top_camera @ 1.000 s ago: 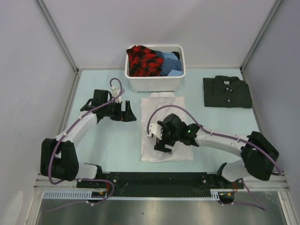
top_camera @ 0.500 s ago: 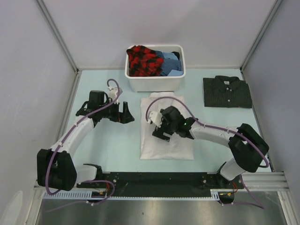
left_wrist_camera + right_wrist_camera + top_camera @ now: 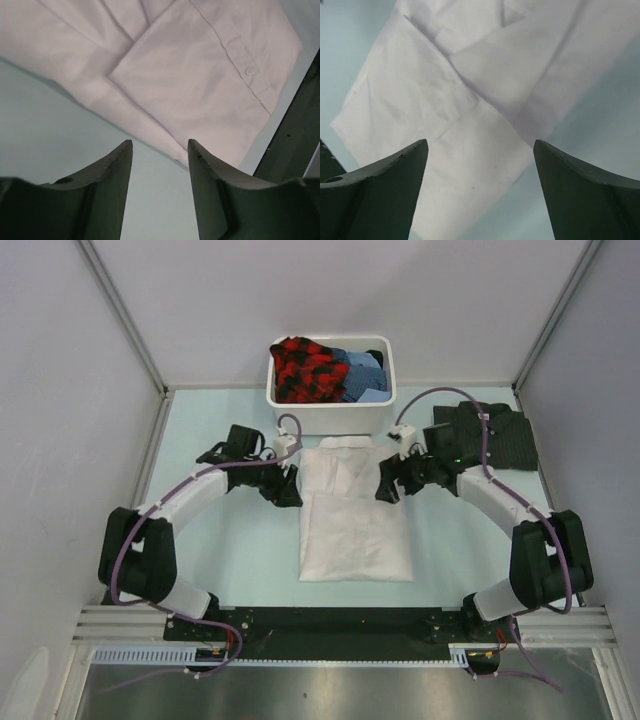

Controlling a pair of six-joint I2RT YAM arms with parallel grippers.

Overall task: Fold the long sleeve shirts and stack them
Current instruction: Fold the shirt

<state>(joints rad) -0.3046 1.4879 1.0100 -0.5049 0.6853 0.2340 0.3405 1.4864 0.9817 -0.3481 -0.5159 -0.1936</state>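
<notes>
The white long sleeve shirt (image 3: pixel 355 525) lies folded into a tall rectangle mid-table, collar toward the back. My left gripper (image 3: pixel 290 486) sits at its upper left edge, open, with only bare table between the fingers (image 3: pixel 160 150); the white shirt (image 3: pixel 200 75) lies just ahead of them. At the shirt's upper right edge is my right gripper (image 3: pixel 386 484), open wide and empty, its tips (image 3: pixel 480 150) hovering over the white shirt (image 3: pixel 470 75). The dark striped shirt (image 3: pixel 510 445) lies folded at the back right, partly behind the right arm.
A white tub (image 3: pixel 330 420) stands just behind the white shirt, holding red-black plaid cloth (image 3: pixel 305 370) and blue cloth (image 3: pixel 365 375). Grey walls close in the pale blue table (image 3: pixel 240 550) on three sides. A black rail (image 3: pixel 330 625) runs along the near edge.
My right gripper has left the middle of the white shirt and swung to its upper right edge. The left gripper moved right to the shirt's upper left edge, and its jaws have narrowed.
</notes>
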